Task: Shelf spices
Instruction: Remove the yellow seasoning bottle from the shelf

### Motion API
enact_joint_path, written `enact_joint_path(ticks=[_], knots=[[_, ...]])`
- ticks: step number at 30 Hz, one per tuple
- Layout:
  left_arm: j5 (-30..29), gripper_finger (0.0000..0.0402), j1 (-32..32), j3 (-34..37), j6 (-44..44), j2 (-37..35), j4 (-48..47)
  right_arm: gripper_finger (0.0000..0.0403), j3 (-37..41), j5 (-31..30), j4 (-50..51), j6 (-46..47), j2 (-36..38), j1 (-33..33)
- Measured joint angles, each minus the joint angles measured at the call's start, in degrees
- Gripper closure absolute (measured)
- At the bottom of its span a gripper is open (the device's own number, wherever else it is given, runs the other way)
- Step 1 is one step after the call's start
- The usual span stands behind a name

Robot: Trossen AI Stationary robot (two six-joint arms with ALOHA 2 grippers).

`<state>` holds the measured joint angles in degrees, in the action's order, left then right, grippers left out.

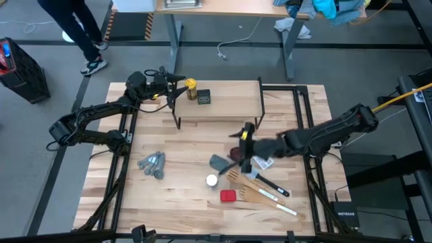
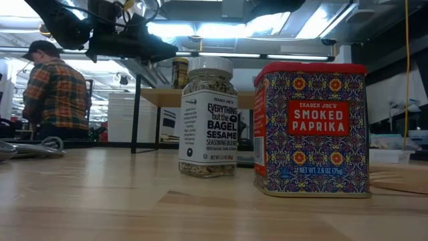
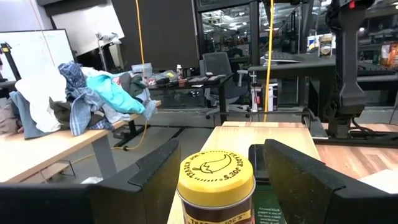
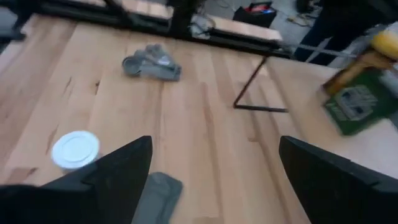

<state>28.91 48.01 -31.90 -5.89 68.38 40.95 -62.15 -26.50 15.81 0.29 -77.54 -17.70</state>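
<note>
Left gripper [image 3: 214, 180] open, straddling yellow-lidded amber jar [image 1: 191, 85] on shelf [image 1: 229, 108]; right gripper [image 1: 246, 164] open above worktop [image 1: 182, 196]. White-capped jar [image 2: 208, 117]: likely glass, slick; grasp mid-body.

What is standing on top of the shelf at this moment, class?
On the shelf stand the yellow-lidded amber jar and the dark square tin beside it, with the left gripper at the jar. Under its board nothing can be seen.
</note>
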Motion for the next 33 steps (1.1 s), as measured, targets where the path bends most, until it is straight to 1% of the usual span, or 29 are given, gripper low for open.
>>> enact_joint_path(ticks=[3,6,8,15,19,22,27,28,30,33], knots=[[0.0,0.0178,0.0,0.0,0.1,0.0,-0.2,0.0047,0.4,1.7,2.6,-0.3,4.2,2.6],[0.0,0.0178,0.0,0.0,0.1,0.0,-0.6,0.0047,5.7,2.1,0.7,-0.2,9.1,3.9],[0.0,0.0178,0.0,0.0,0.1,0.0,-1.2,0.0047,11.3,3.3,-3.3,0.6,13.0,4.4],[0.0,0.0178,0.0,0.0,-0.1,0.0,-2.5,0.0047,33.3,4.7,-23.0,1.0,27.5,4.2],[0.0,0.0178,0.0,0.0,-0.1,0.0,-2.5,0.0047,42.8,5.2,-31.9,1.0,34.4,4.2],[0.0,0.0178,0.0,0.0,-0.1,0.0,-2.5,0.0047,47.8,5.2,-36.2,0.9,38.9,4.2],[0.0,0.0178,0.0,0.0,-0.1,0.0,-2.5,0.0047,51.4,4.8,-35.4,-1.5,43.7,4.2],[0.0,0.0178,0.0,0.0,-0.1,0.0,-2.5,0.0047,51.8,3.7,-34.6,-2.5,44.3,4.2],[0.0,0.0178,0.0,0.0,-0.1,0.0,-2.5,0.0047,52.3,-0.4,-31.9,-3.4,45.1,4.2],[0.0,0.0178,0.0,0.0,-0.1,0.0,-2.5,0.0047,53.0,-6.4,-28.8,-1.2,45.7,4.2]])
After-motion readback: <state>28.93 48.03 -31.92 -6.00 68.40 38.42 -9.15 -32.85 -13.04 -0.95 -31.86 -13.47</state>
